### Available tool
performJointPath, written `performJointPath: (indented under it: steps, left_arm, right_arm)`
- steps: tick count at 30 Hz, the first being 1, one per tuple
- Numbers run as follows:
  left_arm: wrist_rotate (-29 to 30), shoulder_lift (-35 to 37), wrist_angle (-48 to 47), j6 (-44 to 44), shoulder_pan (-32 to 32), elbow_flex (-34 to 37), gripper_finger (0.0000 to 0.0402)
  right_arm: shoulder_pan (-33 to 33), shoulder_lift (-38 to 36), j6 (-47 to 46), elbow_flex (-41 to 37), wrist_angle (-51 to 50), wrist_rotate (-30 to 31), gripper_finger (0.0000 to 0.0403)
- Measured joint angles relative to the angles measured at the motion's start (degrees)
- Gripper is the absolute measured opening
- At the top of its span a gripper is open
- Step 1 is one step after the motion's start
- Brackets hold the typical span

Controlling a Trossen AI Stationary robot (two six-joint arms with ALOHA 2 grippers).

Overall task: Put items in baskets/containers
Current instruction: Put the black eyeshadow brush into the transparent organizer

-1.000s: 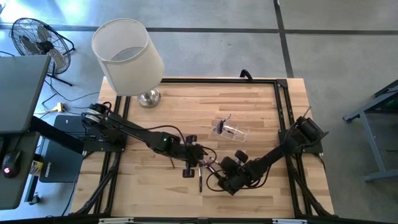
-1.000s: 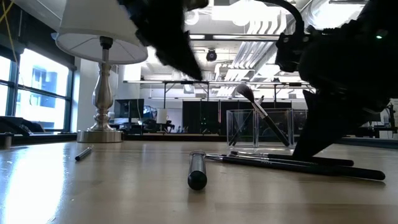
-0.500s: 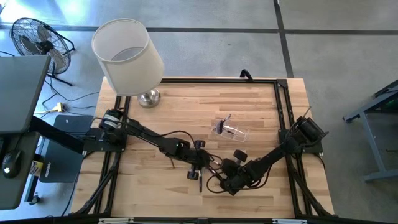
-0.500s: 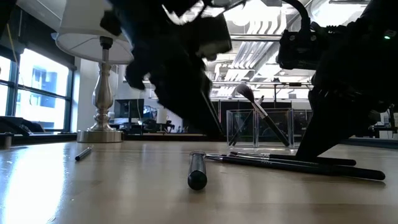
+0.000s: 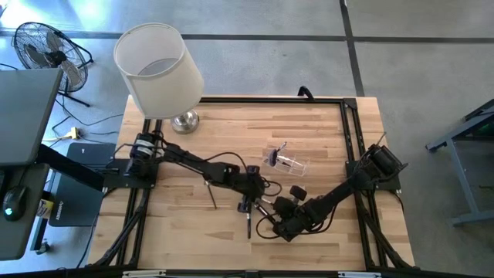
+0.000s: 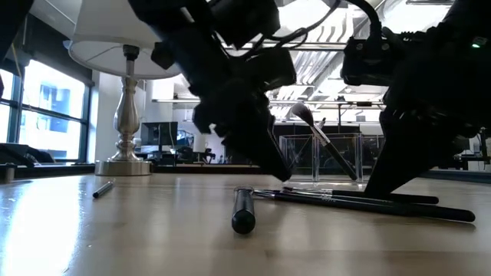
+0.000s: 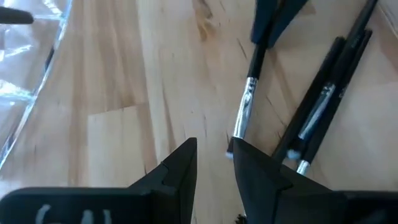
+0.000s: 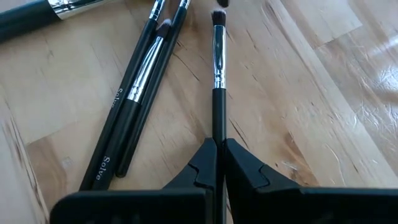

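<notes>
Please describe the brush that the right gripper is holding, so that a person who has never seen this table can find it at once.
Start at the white lamp at the table's far left corner, then go to the near middle, where both grippers meet beside the clear box. The right gripper is shut on the handle of one slim dark brush. Unlike the loose brushes bundled beside it, this one lies apart and is clamped.

You can read "Solve" in white script on two slim black-handled makeup brushes (image 8: 118,130) lying side by side on the wooden tabletop. No other legible text.
</notes>
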State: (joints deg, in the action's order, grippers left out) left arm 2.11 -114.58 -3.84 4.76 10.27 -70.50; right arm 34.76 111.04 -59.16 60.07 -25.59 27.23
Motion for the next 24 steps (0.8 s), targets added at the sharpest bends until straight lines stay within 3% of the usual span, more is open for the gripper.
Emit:
performJointPath:
  steps: [7, 17, 24]
  left_arm:
    - [-1.99, -2.35, 0.63, 5.3, 0.23, -0.85, 0.0101]
    - [-2.73, -3.44, 0.46, 5.4, 0.23, -1.05, 0.0096]
    - [-4.13, -3.48, -2.78, 5.48, 0.22, -1.07, 0.0011]
  right_arm:
    - [-0.95, -0.03, 0.07, 0.02, 0.15, -0.17, 0.001]
    - [-2.22, -0.04, 0.28, 0.02, 0.05, -0.73, 0.0011]
    - [-2.47, -0.04, 0.24, 0.02, 0.2, -0.7, 0.0023]
